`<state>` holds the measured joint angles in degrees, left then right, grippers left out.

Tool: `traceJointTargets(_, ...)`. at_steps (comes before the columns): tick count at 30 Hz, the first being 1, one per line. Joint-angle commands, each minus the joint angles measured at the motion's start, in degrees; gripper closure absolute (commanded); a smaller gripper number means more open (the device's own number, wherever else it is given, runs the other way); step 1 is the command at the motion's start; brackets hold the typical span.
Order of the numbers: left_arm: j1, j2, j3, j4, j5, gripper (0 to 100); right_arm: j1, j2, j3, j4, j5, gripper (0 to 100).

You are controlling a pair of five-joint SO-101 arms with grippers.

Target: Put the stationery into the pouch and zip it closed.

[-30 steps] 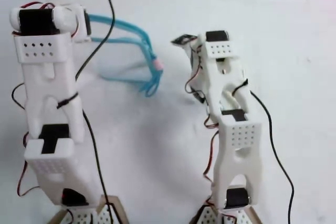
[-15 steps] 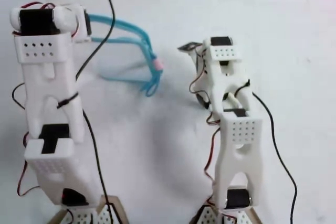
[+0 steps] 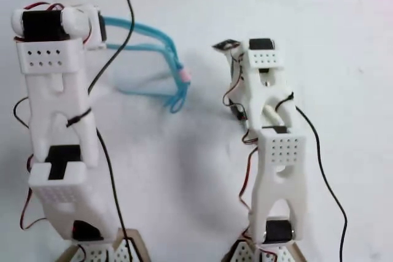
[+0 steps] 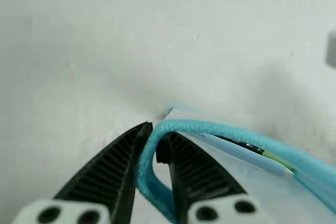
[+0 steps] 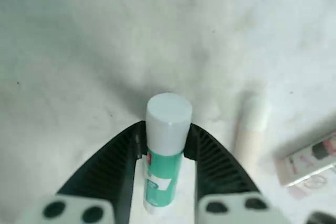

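At the upper left of the high view we see the clear plastic pouch [image 3: 144, 65] with turquoise fabric edging stretched across the white table [image 3: 344, 59]. Its small pink zip pull [image 3: 184, 76] is at the end towards the frame's centre. The left gripper [image 4: 154, 129] has its black jaws pinched tight on a thin loop of that edging and nothing more. We judge this the weak spot: a push against the rim could drag the fabric out of so slim a hold and fold the mouth flat. How wide the mouth stands we cannot tell.

Right of centre, the right gripper [image 5: 166, 129] is clamped round a white-capped cylindrical glue stick [image 5: 168, 111] with a green label, well apart from the pouch. That smooth barrel may swivel between the jaws, or catch the edging and shove the pouch away. A pale cream stick [image 5: 251, 129] and a flat packet [image 5: 310, 163] lie near it; a low sweep could knock them.
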<state>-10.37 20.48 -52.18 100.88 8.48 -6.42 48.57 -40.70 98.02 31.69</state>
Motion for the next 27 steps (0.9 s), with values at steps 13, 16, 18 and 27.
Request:
traceJointTargets(13,0.2,0.2,0.0,0.2,0.4,98,-7.3,-2.9,-55.1,-3.6,-30.9,98.1)
traceJointTargets(16,0.2,0.2,0.0,0.2,0.4,98,-9.5,-9.8,-54.4,-10.0,-37.6,98.1)
traceJointTargets(18,0.2,0.2,0.0,0.2,0.4,98,-11.3,-11.8,-54.9,-15.3,-40.8,98.1)
traceJointTargets(27,0.0,0.2,0.0,0.2,0.4,98,-20.8,-19.5,-54.9,-17.9,-43.6,98.1)
